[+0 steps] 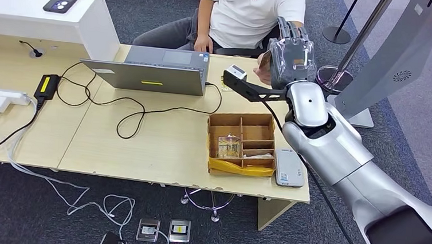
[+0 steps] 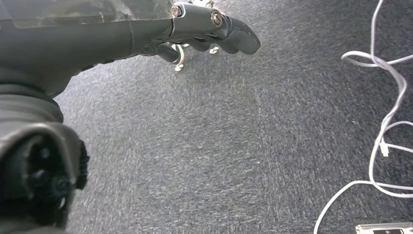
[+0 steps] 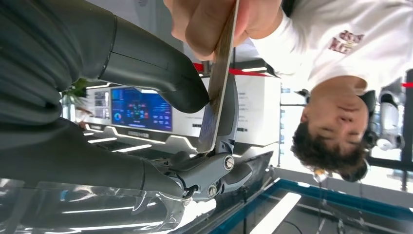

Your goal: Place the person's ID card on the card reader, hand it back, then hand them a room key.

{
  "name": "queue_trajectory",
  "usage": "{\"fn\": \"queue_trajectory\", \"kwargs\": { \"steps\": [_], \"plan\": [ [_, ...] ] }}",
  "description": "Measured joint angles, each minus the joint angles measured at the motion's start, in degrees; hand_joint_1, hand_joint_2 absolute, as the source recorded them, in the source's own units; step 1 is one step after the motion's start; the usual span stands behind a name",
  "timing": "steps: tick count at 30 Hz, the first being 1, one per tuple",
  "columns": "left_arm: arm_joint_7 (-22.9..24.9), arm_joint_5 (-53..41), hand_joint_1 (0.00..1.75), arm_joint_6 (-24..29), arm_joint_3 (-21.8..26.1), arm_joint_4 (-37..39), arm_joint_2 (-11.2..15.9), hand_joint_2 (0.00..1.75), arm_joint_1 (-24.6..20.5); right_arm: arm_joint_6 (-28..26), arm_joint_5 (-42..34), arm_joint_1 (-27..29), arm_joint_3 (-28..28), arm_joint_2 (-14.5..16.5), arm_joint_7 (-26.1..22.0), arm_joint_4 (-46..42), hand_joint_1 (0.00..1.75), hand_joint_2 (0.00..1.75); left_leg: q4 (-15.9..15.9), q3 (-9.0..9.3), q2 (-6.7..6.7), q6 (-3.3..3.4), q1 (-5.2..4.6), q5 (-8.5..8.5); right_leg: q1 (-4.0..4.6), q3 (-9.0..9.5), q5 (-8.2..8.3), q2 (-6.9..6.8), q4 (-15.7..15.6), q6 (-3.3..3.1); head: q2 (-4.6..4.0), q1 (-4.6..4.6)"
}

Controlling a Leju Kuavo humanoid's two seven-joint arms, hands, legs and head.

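Laptop [image 1: 151, 70] beside compartment box [image 1: 241, 142]; cables [image 1: 122, 112] between.

Even, bright indoor light is filling the head view, with soft, faint shadows lying under the table [image 1: 142, 151] edge and the picture staying sharp throughout. In the left wrist view the carpet [image 2: 234, 146] is showing slight motion blur. In the right wrist view, ceiling lights are glaring white, washing out the background.

Light wooden table [image 1: 143, 145], on it an open grey laptop [image 1: 151, 71], black cables [image 1: 128, 113], a power adapter [image 1: 47, 86], a cardboard box with compartments [image 1: 241, 142], beside it a white card reader [image 1: 288, 167]
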Motion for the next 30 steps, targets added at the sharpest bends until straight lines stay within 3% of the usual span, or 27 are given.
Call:
{"fn": "queue_trajectory", "kwargs": {
  "steps": [9, 10, 13, 14, 15, 17, 19, 30],
  "plan": [
    [0.9, 0.6, 0.00, 0.0, -3.1, -0.1, 0.2, 0.00, 0.0, -0.3, 0.3, -1.9, 1.3, 3.3, 1.7, 12.5, 1.75, 1.75, 0.0, 0.02, 0.00, 0.00, 0.00, 0.00, 0.00, 0.01, 0.00, 0.00, 0.0, 0.00, -0.01, 0.00],
    [0.9, 0.6, 0.00, 0.0, -3.3, -0.1, 0.3, 0.00, 0.0, -0.3, 0.3, -2.0, 1.5, 3.5, 1.7, 13.4, 1.67, 1.75, 0.0, 0.02, 0.00, 0.00, 0.00, 0.00, 0.00, 0.00, 0.00, 0.00, 0.0, 0.00, 0.00, 0.00],
    [1.1, 0.8, 0.00, 0.0, -3.9, -0.1, 0.4, 0.00, 0.0, -0.3, 0.3, -2.1, 1.8, 3.9, 1.8, 15.4, 0.36, 1.75, 0.0, 0.02, 0.00, 0.00, 0.00, 0.00, 0.00, -0.01, 0.00, 0.00, 0.0, 0.00, 0.00, 0.00],
    [1.2, 0.9, 0.00, 0.0, -4.1, -0.1, 0.4, 0.00, 0.0, -0.4, 0.3, -2.1, 1.9, 4.0, 1.7, 16.0, 0.00, 1.31, 0.0, 0.02, 0.00, 0.00, 0.00, 0.00, 0.01, -0.01, 0.00, 0.00, 0.0, 0.00, -0.01, -0.01],
    [1.4, 1.0, 0.00, 0.0, -4.3, -0.1, 0.4, 0.00, 0.0, -0.5, 0.3, -2.2, 2.1, 4.1, 1.8, 16.5, 0.00, 0.87, 0.0, 0.02, 0.00, 0.00, 0.01, 0.00, 0.01, -0.01, 0.00, 0.00, 0.0, -0.01, -0.01, 0.00],
    [1.8, 1.1, 0.00, 0.0, -4.5, -0.1, 0.5, 0.00, 0.0, -1.4, 0.1, -2.2, 2.4, 4.3, 1.8, 17.6, 0.00, 0.87, 0.0, 0.02, 0.00, 0.00, 0.01, 0.00, 0.02, -0.02, -0.01, 0.00, 0.0, -0.01, -0.01, -0.01],
    [2.4, 1.2, 0.00, 0.0, -4.8, -0.2, 0.6, 0.00, 0.1, -3.0, -0.2, -2.2, 2.6, 4.4, 2.0, 18.6, 0.00, 1.75, 0.0, 0.02, 0.00, 0.00, 0.01, 0.00, 0.02, -0.02, -0.01, 0.00, 0.0, -0.01, -0.01, -0.01],
    [4.3, 2.0, 0.00, 0.0, -5.9, -0.6, 1.1, 0.00, 0.2, -19.1, -3.0, -2.0, 3.0, 4.0, 0.6, 20.4, 0.00, 1.75, 0.0, 0.05, 0.05, 0.00, 0.01, 0.00, 0.02, -0.03, -0.01, 0.08, 0.0, -0.01, -0.01, 0.00]
  ]
}}
